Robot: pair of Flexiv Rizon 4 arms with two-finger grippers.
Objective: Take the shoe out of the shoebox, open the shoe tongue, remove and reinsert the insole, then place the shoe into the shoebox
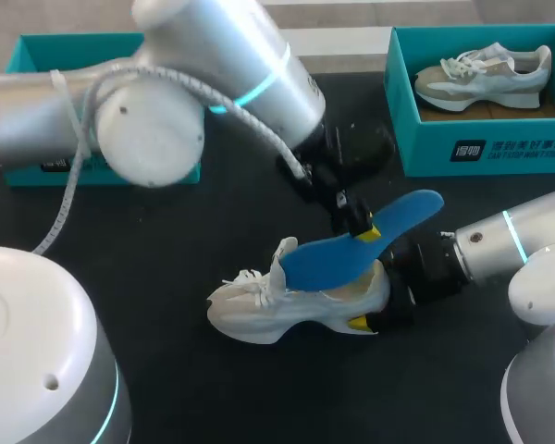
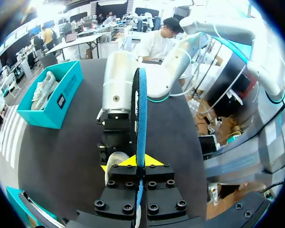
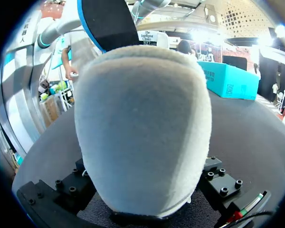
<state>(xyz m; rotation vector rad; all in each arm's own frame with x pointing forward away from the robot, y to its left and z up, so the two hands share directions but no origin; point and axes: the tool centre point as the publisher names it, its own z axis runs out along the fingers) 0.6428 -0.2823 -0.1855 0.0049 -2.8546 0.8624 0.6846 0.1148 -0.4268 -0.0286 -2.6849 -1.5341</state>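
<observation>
A white shoe [image 1: 291,298] lies on the black table with its toe toward my left side. My right gripper [image 1: 372,285] is shut on its heel, one finger on each side; in the right wrist view the pale heel [image 3: 142,128] fills the space between the fingers. Above the shoe's opening the blue insole [image 1: 361,242] slants up, its front end at the tongue and its heel end raised. My left gripper [image 1: 359,225] is shut on it from above. In the left wrist view the insole [image 2: 141,118] stands edge-on between the yellow tips of the left gripper [image 2: 138,164].
A teal shoebox [image 1: 481,148] stands at the back right with a second white shoe [image 1: 486,74] inside. Another teal box [image 1: 37,55] sits at the back left, largely hidden behind my left arm. Bare tabletop [image 1: 166,370] lies in front of the shoe.
</observation>
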